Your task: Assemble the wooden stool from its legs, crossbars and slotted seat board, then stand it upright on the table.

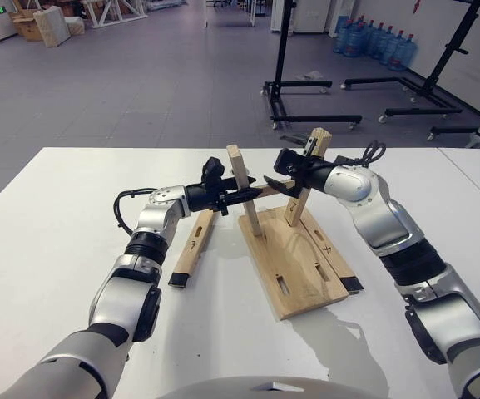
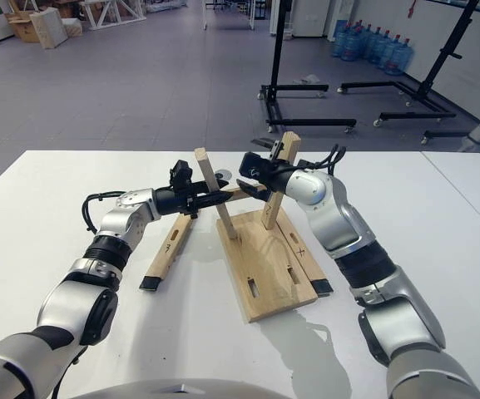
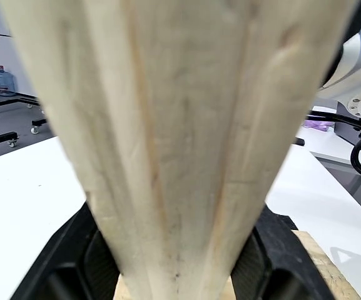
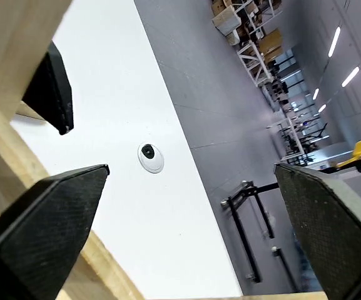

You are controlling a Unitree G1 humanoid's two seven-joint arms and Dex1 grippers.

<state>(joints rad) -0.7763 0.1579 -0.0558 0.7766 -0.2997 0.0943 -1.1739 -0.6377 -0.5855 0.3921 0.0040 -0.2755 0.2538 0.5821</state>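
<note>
The white bench (image 1: pixel 73 249) carries the slotted seat board (image 1: pixel 294 274), lying flat near its middle. Two legs stand in the board's slots. The nearer-left leg (image 1: pixel 240 166) tilts away from its partner, and the other leg (image 1: pixel 298 208) leans the opposite way, so the pair splay apart at the top. A spare leg (image 1: pixel 191 249) lies flat on the bench just left of the board, and another dark-tipped piece (image 1: pixel 343 270) rests against the board's right edge.

Between the standing legs runs a crossbar (image 2: pixel 238 193). Whether its ends are seated I cannot tell.

The left end effector (image 1: pixel 248 196) is clamped on the tilted leg, wood filling the space between its fingers (image 3: pixel 74 250). The right end effector (image 1: pixel 274 187) sits at the crossbar with its fingers (image 4: pixel 42 219) spread wide, gripping nothing.

The main risk is the splay. If the left arm pushes the leg further over, its tenon could lever out of the slot or shift the unclamped board. With the right side not holding, the crossbar could drop free and the second leg topple. Closing the right fingers off-centre could also knock the bar sideways.
</note>
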